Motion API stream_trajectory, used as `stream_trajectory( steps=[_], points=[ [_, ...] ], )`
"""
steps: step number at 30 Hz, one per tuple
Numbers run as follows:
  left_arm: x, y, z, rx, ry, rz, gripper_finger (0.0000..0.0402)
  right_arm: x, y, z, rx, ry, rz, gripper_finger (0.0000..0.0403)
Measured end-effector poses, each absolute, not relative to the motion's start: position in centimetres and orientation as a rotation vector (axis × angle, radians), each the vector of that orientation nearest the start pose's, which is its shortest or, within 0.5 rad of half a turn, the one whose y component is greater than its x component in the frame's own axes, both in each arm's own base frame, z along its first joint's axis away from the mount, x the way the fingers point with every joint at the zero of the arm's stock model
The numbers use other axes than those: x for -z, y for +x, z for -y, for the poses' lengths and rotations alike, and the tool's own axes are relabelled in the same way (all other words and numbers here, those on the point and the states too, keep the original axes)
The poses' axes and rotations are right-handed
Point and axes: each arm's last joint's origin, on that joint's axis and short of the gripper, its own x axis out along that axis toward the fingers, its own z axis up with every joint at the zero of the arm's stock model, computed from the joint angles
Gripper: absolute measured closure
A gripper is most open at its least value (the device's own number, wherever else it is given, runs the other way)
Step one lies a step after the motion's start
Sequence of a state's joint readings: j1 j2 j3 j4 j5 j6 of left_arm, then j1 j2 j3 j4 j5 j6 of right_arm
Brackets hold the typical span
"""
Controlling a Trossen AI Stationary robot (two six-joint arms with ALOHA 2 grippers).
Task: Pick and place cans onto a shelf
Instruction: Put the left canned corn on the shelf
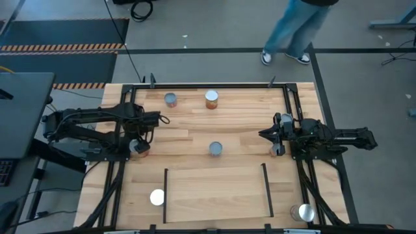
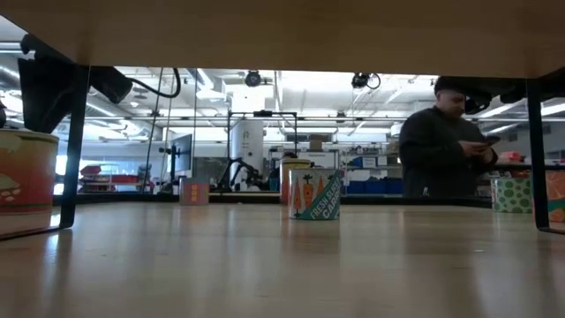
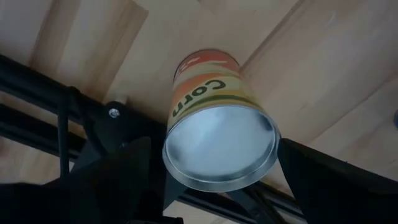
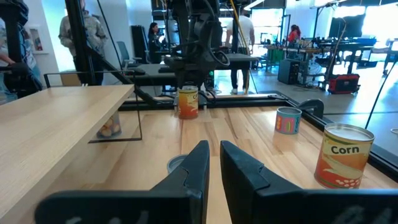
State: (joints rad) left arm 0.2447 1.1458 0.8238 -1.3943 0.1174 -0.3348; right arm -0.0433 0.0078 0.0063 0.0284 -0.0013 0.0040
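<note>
Two cans read "Corn" point(image 3: 211, 118) point(image 4: 343, 157); another "Fresh" point(image 2: 315, 195).

One camera hangs above and looks straight down on the whole pale-wood tabletop point(image 1: 195, 140) and both arms. A second sits at tabletop height, looking level across it into the room; both show the teal-labelled can with a grey-silver top point(image 1: 216, 149) point(image 2: 315, 194) mid-table. The left wrist camera looks down, very near, on a yellow-labelled corn can point(image 3: 217, 134). The right wrist camera looks low across the table toward the left arm.
</note>
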Motion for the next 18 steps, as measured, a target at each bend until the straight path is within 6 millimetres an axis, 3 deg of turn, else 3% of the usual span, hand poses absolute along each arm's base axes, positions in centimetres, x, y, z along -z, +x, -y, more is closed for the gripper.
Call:
stream_trajectory(
  steps=[18],
  points=[
    [-22.8, 14.9, -2.1, -0.388, -0.578, -1.655, 0.0044, -16.8, 9.8, 0.4, 0.042, 0.003, 0.027, 0.0356]
  ],
)
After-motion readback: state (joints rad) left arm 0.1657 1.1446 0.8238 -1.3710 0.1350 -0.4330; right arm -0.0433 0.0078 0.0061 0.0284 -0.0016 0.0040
